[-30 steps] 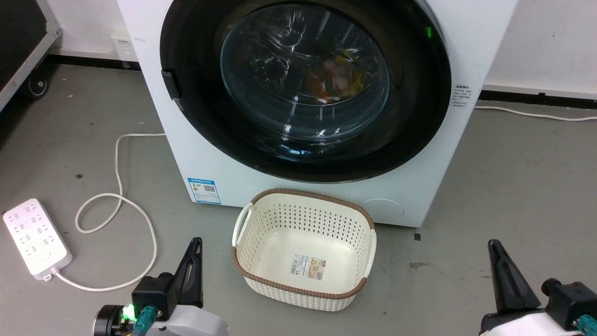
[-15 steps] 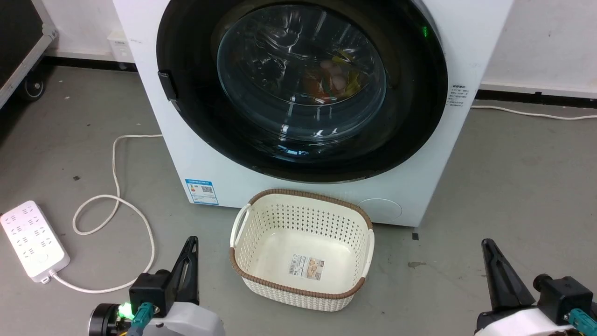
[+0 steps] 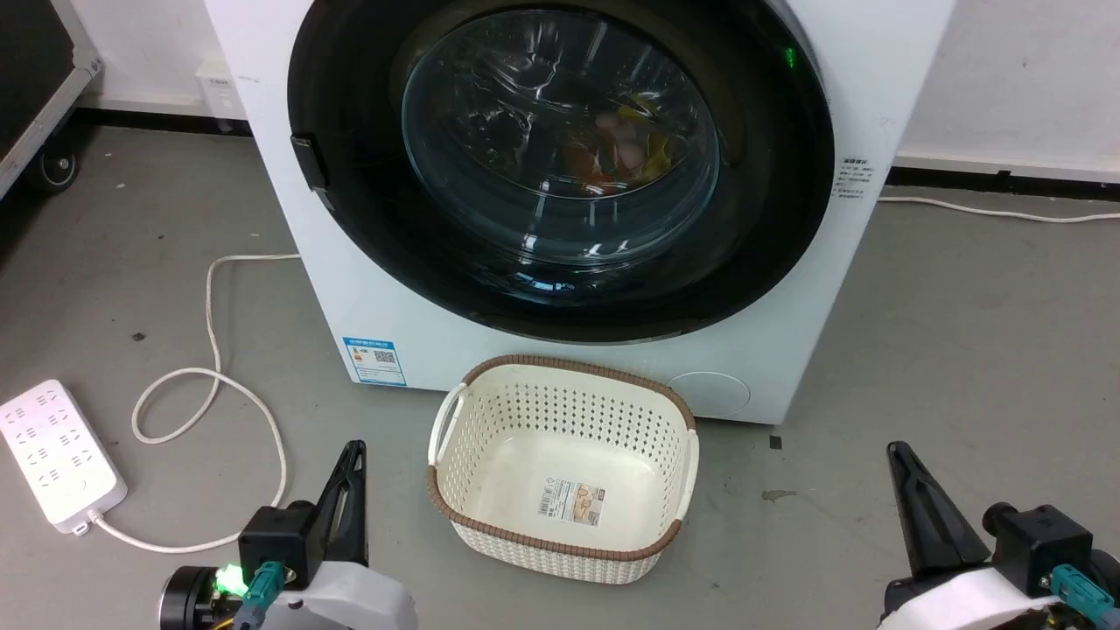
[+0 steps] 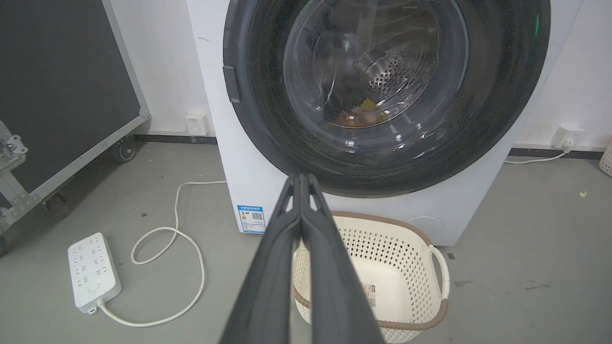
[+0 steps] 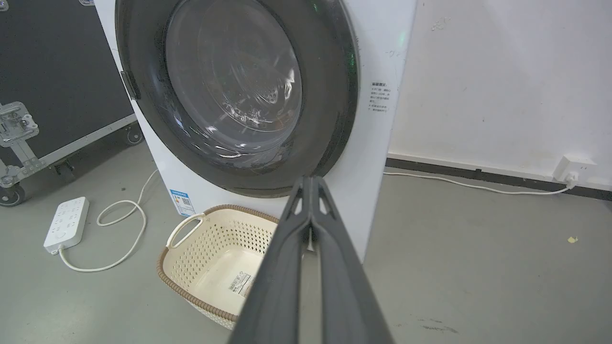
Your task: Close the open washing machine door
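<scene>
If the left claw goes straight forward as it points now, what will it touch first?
Probably the lower black rim of the washing machine door; nothing seems nearer, though depth is unclear.

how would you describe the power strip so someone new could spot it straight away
Find the big white washing machine, then look at the grey floor on the robot's left of it. A white cable loops across that floor to the power strip. It is a flat white block with rows of sockets, unlike the cream, holed basket standing in front of the machine.
</scene>
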Available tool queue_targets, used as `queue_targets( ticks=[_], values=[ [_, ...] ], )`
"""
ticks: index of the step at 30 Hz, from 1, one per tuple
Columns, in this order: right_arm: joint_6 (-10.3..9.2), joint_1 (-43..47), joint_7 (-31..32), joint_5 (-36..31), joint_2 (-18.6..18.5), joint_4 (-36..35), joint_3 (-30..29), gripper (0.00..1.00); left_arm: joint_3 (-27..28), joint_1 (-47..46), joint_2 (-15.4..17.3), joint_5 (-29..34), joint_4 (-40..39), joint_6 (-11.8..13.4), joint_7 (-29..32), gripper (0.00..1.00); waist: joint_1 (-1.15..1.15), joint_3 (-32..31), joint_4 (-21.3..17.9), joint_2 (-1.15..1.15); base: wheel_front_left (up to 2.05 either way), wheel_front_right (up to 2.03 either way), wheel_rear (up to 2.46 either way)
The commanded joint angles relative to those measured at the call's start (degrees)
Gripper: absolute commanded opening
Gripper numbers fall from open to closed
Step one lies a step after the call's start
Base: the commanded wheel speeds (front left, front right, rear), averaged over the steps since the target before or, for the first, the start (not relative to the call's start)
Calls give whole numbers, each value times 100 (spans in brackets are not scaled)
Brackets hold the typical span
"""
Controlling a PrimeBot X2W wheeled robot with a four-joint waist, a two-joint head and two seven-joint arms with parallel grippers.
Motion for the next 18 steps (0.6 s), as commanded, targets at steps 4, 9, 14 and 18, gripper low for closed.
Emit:
queue_targets(
  ticks=[4,9,14,18],
  values=[
    [-3,-95,69,-66,37,8,22,0,46,-20,1,55,-53,10,67,0,0,-1,-12,0,0,0,0],
    [-3,-119,128,-112,40,9,40,0,74,-22,-2,86,-84,11,126,0,0,-2,-25,0,0,0,0],
    [-3,-142,188,-158,43,11,59,0,102,-23,-5,117,-116,12,184,0,0,-4,-39,0,0,0,0],
    [-3,-161,235,-195,46,12,74,0,124,-24,-7,141,-141,12,231,0,0,-5,-50,0,0,0,0]
  ],
)
